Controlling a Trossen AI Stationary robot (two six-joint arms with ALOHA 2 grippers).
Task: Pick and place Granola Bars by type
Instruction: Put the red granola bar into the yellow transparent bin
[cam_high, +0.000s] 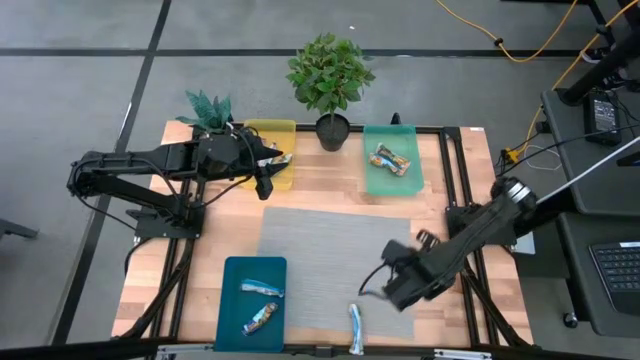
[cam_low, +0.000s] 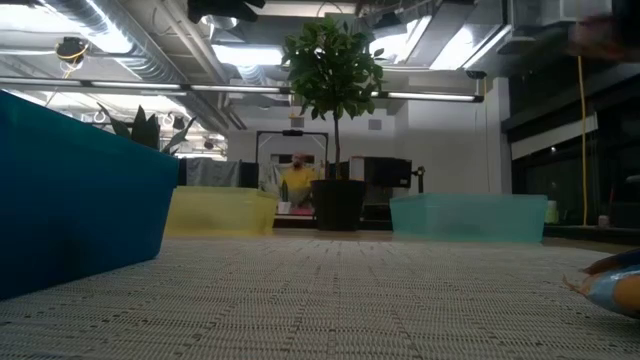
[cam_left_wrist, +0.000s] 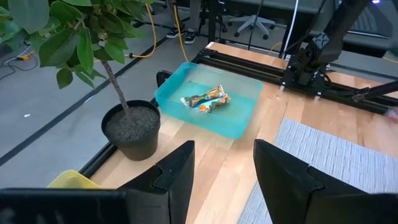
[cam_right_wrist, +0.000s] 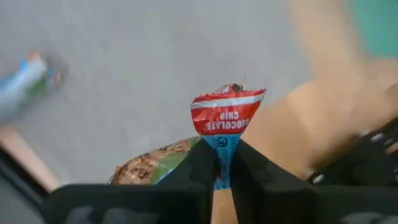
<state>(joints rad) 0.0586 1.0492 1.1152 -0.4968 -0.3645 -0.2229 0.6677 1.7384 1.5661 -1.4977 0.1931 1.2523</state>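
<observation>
while raised over the grey mat (cam_high: 320, 250), right claw (cam_right_wrist: 224, 171) pinched shut on a red-ended granola bar (cam_right_wrist: 227, 118); left claw (cam_left_wrist: 224, 180) open beside the yellow tray (cam_high: 272, 135), holding nothing.

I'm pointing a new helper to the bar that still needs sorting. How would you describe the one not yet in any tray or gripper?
Start at the grey mat in the middle of the wooden table. Near the mat's front edge, just right of the dark teal tray, lies a single granola bar in a light blue wrapper. Unlike the others, it sits loose outside every tray, while the right gripper carries a red-ended bar.
</observation>
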